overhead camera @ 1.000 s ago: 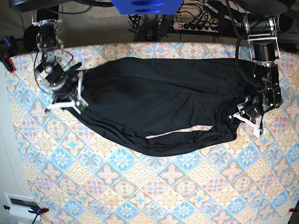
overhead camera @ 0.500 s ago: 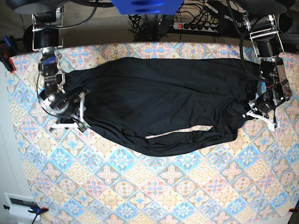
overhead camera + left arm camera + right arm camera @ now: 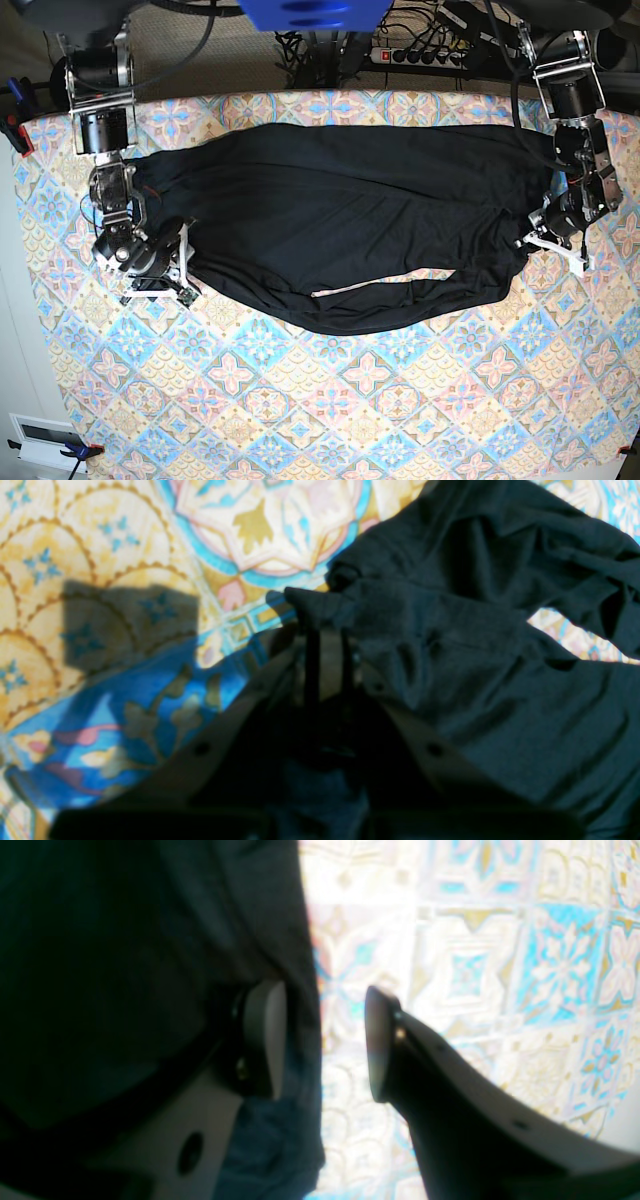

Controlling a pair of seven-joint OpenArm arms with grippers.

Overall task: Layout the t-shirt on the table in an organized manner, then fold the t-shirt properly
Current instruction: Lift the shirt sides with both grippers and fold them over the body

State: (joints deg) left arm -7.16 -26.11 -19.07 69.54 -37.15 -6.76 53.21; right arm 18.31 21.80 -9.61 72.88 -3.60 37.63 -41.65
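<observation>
We are finding no text, label, brand, number or sign that we can read in any of the three views.
</observation>
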